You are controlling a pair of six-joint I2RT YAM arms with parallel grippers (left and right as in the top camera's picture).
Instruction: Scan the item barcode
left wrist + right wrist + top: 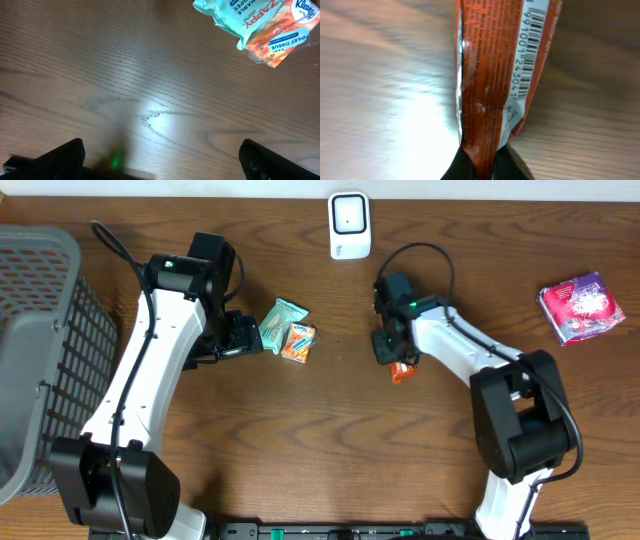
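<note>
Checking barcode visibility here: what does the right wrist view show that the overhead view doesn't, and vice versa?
Only the right wrist: the barcode on the orange packet, close up. Only the overhead: the white scanner, grey basket, pink pack and left gripper. Both: the right gripper shut on the orange packet, and the wooden table.

Counter (330,440): brown wood, grain visible, smooth semi-gloss finish; lamp glare reflects off it in both wrist views.
Orange packet (490,75): thin glossy film, creased, with a white printed barcode panel.
Teal packet (232,17) and orange tissue packet (280,42): crinkled shiny plastic film.
Pink packet (582,307): glossy wrap, puckered.
Basket (40,330): grey plastic lattice, matt.
Scanner (350,225): smooth white plastic.
Left arm (150,370) and right arm (460,350): smooth white plastic shells, matt black joints.
Left claw (161,159): fingers (62,157) matt black.
Right claw (480,166): fingers black, finish too blurred to tell.
</note>
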